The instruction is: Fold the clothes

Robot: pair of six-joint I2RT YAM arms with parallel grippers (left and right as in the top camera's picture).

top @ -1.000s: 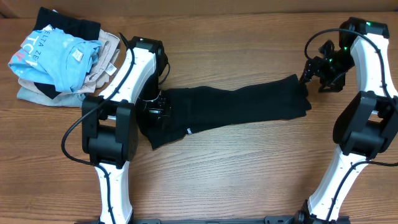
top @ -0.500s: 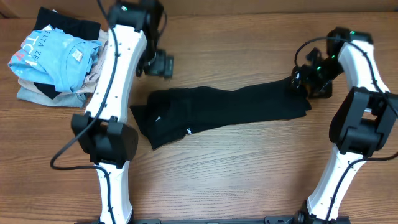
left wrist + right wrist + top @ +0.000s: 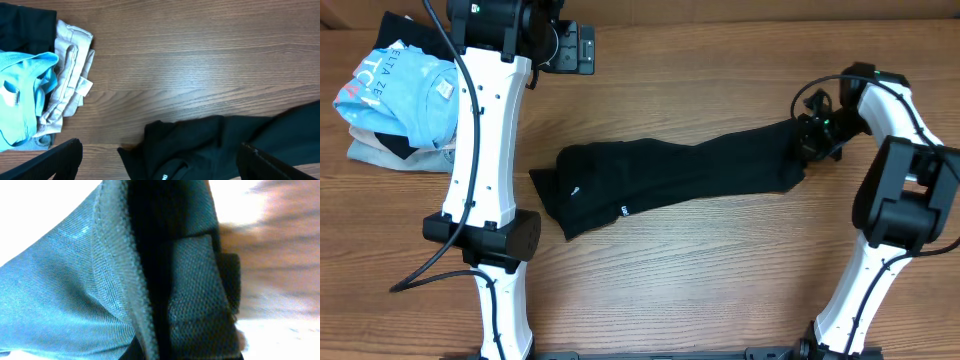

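One black shirt (image 3: 680,175) is lying folded long on the table (image 3: 700,290), between two grippers.
At far left, one light blue tee (image 3: 405,85) is sitting on beige garments (image 3: 67,80); the left gripper (image 3: 582,48) is hovering wide open and empty; the right gripper (image 3: 807,140) is pinching the black shirt's right end, fingers closed.

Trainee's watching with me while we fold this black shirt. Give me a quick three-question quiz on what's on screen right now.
1. True or false: the right gripper is shut on one end of the black shirt.
2. The left gripper is: A) open, clear of the shirt; B) shut on the shirt; C) holding a blue tee.
3. On which of the robot's sides of the table does the pile of other clothes lie?

Key: 1 true. 2 A. 3 left, at the far corner.
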